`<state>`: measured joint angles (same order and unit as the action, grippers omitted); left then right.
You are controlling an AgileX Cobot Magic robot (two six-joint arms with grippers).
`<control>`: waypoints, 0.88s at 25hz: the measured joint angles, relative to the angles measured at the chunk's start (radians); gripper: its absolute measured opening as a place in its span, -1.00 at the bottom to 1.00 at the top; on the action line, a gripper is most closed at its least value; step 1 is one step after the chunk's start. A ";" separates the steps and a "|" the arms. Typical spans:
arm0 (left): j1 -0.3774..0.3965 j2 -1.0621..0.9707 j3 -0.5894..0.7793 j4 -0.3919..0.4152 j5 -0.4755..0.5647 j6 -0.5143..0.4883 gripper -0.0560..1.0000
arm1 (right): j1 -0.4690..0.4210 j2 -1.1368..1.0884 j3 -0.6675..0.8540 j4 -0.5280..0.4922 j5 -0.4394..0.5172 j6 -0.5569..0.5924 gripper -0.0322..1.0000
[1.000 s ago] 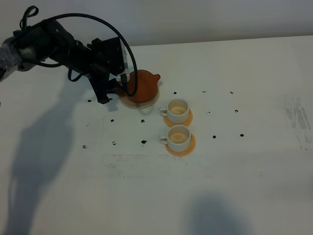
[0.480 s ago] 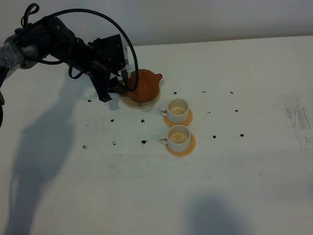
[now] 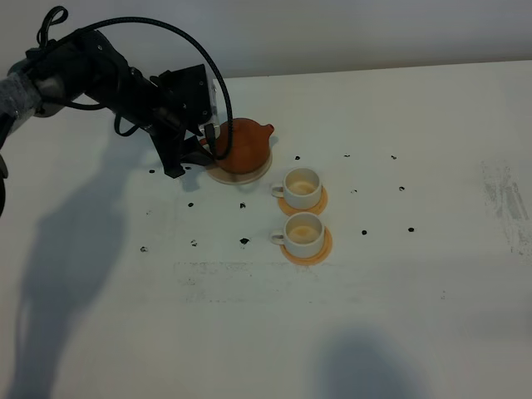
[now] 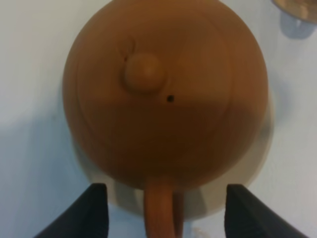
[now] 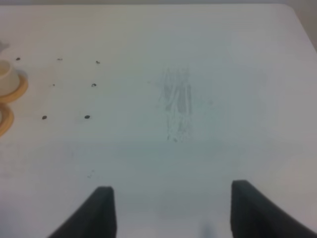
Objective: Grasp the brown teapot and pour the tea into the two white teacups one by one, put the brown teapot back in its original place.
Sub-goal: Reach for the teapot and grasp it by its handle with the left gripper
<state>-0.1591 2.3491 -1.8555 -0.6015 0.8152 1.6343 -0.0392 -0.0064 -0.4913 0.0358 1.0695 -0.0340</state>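
While the brown teapot (image 3: pixel 243 148) sits upright on its beige coaster (image 3: pixel 249 176) toward the tabletop's (image 3: pixel 399 316) far edge, its loop handle (image 4: pixel 159 208) lies between the spread fingers of the left gripper (image 4: pixel 166 212). That gripper is released, seemingly clear of the handle, though the wrist view crops the fingers. Closer to the near edge, the two white teacups (image 3: pixel 302 188) stand on orange coasters (image 3: pixel 325 248). The right gripper (image 5: pixel 171 213) hangs open short of a scuffed patch (image 5: pixel 178 104) near the right edge.

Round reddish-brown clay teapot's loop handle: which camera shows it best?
Left wrist view: the handle sits close up inside the open left end effector. Exterior high shows the teapot, its handle largely hidden by the left arm. Right wrist shows neither.
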 joint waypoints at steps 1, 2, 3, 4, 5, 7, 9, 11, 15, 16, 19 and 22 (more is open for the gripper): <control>0.003 0.000 0.000 0.000 0.000 0.005 0.08 | 0.000 0.000 0.000 0.000 0.000 0.000 0.06; 0.006 0.000 -0.001 0.000 0.000 0.013 0.08 | 0.000 0.000 0.000 0.000 0.000 0.000 0.06; 0.008 0.000 -0.001 0.000 -0.001 0.022 0.08 | 0.000 0.000 0.000 0.000 0.000 0.000 0.06; 0.011 0.000 -0.001 -0.001 -0.002 0.032 0.08 | 0.000 0.000 0.000 0.000 0.000 0.000 0.06; 0.015 0.000 -0.001 -0.002 -0.002 0.042 0.08 | 0.000 0.000 0.000 0.000 0.000 0.000 0.06; 0.017 0.000 -0.002 -0.004 -0.002 0.063 0.08 | 0.000 0.000 0.000 0.000 0.000 0.000 0.06; 0.017 0.000 -0.002 -0.014 -0.002 0.086 0.08 | 0.000 0.000 0.000 0.000 0.000 0.000 0.06; 0.017 0.000 -0.002 -0.023 -0.002 0.118 0.08 | 0.000 0.000 0.000 0.000 0.000 0.000 0.06; 0.017 0.000 -0.003 -0.045 -0.002 0.158 0.08 | 0.000 0.000 0.000 0.000 0.000 0.000 0.06; 0.017 0.000 -0.003 -0.048 -0.002 0.161 0.08 | 0.000 0.000 0.000 0.000 0.000 0.000 0.06; 0.017 0.000 -0.003 -0.049 0.000 0.163 0.07 | 0.000 0.000 0.000 0.000 0.000 0.000 0.06; 0.017 0.000 -0.003 -0.056 0.004 0.161 0.06 | 0.000 0.000 0.000 0.000 0.000 0.000 0.06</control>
<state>-0.1417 2.3491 -1.8585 -0.6572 0.8195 1.7956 -0.0392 -0.0064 -0.4913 0.0358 1.0695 -0.0340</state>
